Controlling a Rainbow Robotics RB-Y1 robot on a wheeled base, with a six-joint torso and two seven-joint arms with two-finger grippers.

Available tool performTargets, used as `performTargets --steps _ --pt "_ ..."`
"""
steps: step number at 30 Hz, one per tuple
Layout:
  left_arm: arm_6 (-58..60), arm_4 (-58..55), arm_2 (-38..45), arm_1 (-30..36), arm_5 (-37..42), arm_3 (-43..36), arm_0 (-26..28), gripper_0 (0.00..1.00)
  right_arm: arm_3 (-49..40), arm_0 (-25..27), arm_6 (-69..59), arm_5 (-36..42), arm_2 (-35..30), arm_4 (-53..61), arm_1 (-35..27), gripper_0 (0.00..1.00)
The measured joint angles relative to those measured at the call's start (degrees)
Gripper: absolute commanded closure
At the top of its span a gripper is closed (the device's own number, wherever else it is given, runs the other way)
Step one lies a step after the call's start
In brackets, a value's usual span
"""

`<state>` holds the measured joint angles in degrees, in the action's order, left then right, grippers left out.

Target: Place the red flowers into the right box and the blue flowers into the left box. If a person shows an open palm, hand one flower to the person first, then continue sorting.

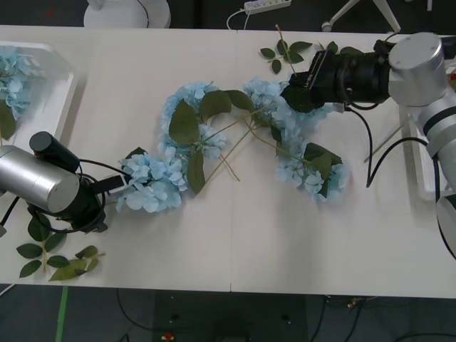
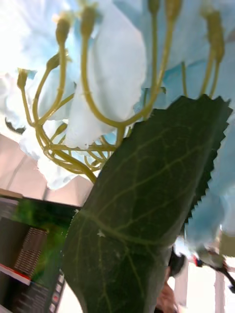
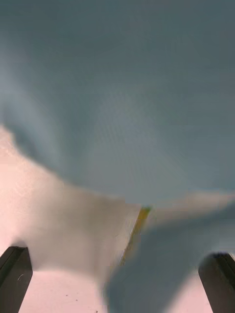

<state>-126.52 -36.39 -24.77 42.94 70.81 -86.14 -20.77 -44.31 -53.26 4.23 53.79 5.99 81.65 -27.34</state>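
Several blue flowers [image 1: 187, 135] with dark leaves lie in a chain across the middle of the table. My left gripper [image 1: 122, 179] [image 3: 117, 288] stands open at the edge of the nearest blue head [image 1: 151, 187], its black fingers [image 3: 14, 276] wide on either side of blurred blue petals [image 3: 122, 98]. My right gripper [image 1: 293, 96] holds a blue flower by its stem above the table; blue petals [image 2: 117, 73] and a big leaf [image 2: 142, 210] sit right against its camera. The left box [image 1: 68, 78] holds blue flowers [image 1: 13, 82]. The right box [image 1: 417, 164] is mostly hidden behind the right arm. The red flowers are out of view.
Loose green leaf sprigs [image 1: 285, 50] lie by the left arm near the front edge [image 1: 57, 260] and at the back near the right gripper. A black cable [image 1: 370, 142] hangs from the right arm. Bare tabletop [image 1: 285, 242] stretches along the front.
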Motion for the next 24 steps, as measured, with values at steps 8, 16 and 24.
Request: performTargets --steps 8,16,24 --pt "-1.12 0.23 -0.60 -0.02 -1.46 0.44 -0.39 0.75 -0.36 -0.81 19.32 9.82 0.24 10.93 -8.79 1.00" --pt "-1.12 0.25 -0.60 -0.07 -2.57 1.28 -1.03 1.00 -4.04 -0.82 55.03 14.60 0.27 12.80 -14.73 1.00" --pt "-1.12 0.61 -0.60 -0.15 -3.08 1.85 -1.43 1.00 -11.96 -0.81 85.81 14.40 0.34 21.67 -19.61 1.00"
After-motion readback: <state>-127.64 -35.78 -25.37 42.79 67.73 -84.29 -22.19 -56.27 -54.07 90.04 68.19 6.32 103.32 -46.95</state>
